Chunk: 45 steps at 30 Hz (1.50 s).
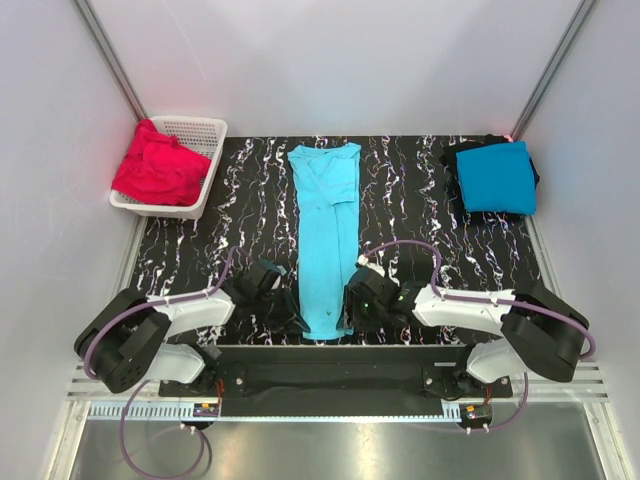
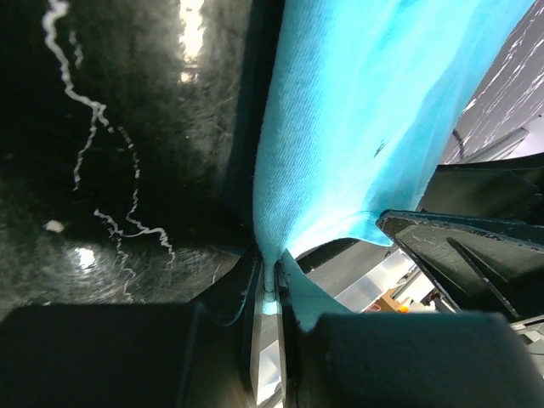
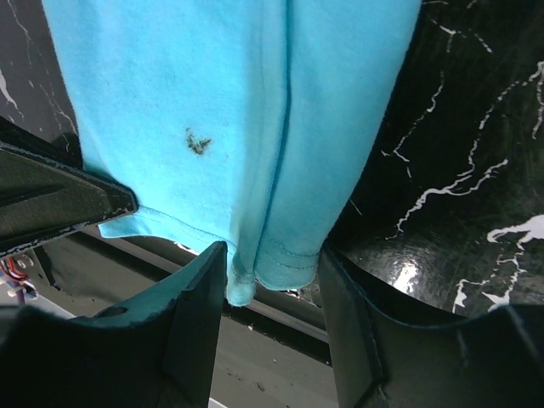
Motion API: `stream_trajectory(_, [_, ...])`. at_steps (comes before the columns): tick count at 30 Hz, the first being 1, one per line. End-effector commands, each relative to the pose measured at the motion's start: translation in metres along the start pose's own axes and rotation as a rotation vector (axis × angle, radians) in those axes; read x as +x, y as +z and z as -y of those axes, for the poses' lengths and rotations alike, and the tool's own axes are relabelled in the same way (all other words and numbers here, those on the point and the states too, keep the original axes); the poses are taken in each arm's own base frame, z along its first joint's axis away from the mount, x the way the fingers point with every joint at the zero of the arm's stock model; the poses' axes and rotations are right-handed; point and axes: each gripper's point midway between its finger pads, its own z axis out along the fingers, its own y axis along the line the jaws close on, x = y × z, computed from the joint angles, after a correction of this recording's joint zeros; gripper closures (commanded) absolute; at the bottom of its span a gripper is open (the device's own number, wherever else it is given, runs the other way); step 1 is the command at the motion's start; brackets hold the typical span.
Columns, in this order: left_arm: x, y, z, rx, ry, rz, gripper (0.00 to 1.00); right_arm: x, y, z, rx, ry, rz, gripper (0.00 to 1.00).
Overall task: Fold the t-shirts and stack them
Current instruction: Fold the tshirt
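The left hand (image 2: pixel 272 285) pinched the near hem of the turquoise shirt (image 1: pixel 325 230), which lay as a strip on the table (image 1: pixel 420 200). The right hand (image 3: pixel 272 272) straddled the other corner, unclosed, probably for folding it.

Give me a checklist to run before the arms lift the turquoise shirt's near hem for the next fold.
1. Left gripper shut on the near hem of the light turquoise t-shirt: ok.
2. Right gripper shut on the hem: not ok; its jaws straddle the other corner, apart.
3. Every layer inside the right jaws: cannot tell.
4. Shirt lies as a straight, narrow strip: ok.
5. Nothing lying on the strip: ok.
6. Blue t-shirt folded at the far right, apart from the strip: ok.
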Motion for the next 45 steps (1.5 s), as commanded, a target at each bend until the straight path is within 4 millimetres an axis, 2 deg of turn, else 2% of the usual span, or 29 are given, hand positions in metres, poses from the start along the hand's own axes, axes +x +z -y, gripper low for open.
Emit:
stream_trajectory(1, [-0.006,0.000,0.021,0.046,0.019,0.009,0.87,0.011,-0.002,0.039,0.165,0.000,0.000,0.45])
stream_trajectory(11, [-0.005,0.003,0.019,0.031,0.015,0.010,0.88,0.020,-0.003,0.066,0.298,0.024,0.006,0.50])
stream_trajectory(14, [-0.006,0.003,0.019,0.028,0.013,0.014,0.89,0.023,-0.002,0.071,0.315,0.024,-0.001,0.56])
stream_trajectory(18, [-0.006,0.003,0.018,0.026,0.014,0.017,1.00,0.026,0.000,0.070,0.319,0.017,-0.013,0.80])
stream_trajectory(19, [-0.007,0.003,0.019,0.027,0.016,0.019,1.00,0.027,0.001,0.069,0.317,0.016,-0.015,0.86])
stream_trajectory(20, [-0.008,0.003,0.020,0.031,0.020,0.023,1.00,0.027,0.001,0.070,0.325,0.014,-0.016,0.97])
stream_trajectory(21, [-0.010,0.002,0.023,0.035,0.028,0.031,1.00,0.026,0.001,0.066,0.315,0.007,-0.015,1.00])
stream_trajectory(29, [-0.020,-0.014,0.051,0.115,0.105,0.109,1.00,0.015,-0.004,0.052,0.298,-0.034,0.012,1.00])
stream_trajectory(34, [-0.028,-0.026,0.065,0.130,0.140,0.162,1.00,-0.002,-0.013,0.041,0.312,-0.077,0.057,1.00])
stream_trajectory(35, [-0.028,-0.027,0.062,0.110,0.145,0.163,1.00,-0.006,-0.017,0.045,0.340,-0.103,0.069,1.00])
stream_trajectory(36, [-0.031,-0.028,0.061,0.099,0.148,0.179,1.00,-0.014,-0.019,0.037,0.336,-0.112,0.090,1.00])
stream_trajectory(38, [-0.035,-0.029,0.062,0.077,0.158,0.193,1.00,-0.024,-0.023,0.037,0.365,-0.157,0.120,1.00])
stream_trajectory(39, [-0.037,-0.028,0.060,0.066,0.158,0.202,1.00,-0.032,-0.026,0.029,0.355,-0.171,0.140,1.00])
stream_trajectory(41, [-0.040,-0.027,0.061,0.056,0.159,0.207,1.00,-0.042,-0.027,0.026,0.376,-0.209,0.159,1.00])
stream_trajectory(42, [-0.041,-0.027,0.061,0.051,0.159,0.212,1.00,-0.049,-0.028,0.016,0.366,-0.220,0.174,1.00])
stream_trajectory(44, [-0.043,-0.024,0.060,0.038,0.159,0.212,1.00,-0.056,-0.025,0.016,0.392,-0.253,0.182,1.00])
stream_trajectory(45, [-0.045,-0.024,0.061,0.035,0.160,0.217,1.00,-0.059,-0.024,0.009,0.385,-0.263,0.188,1.00])
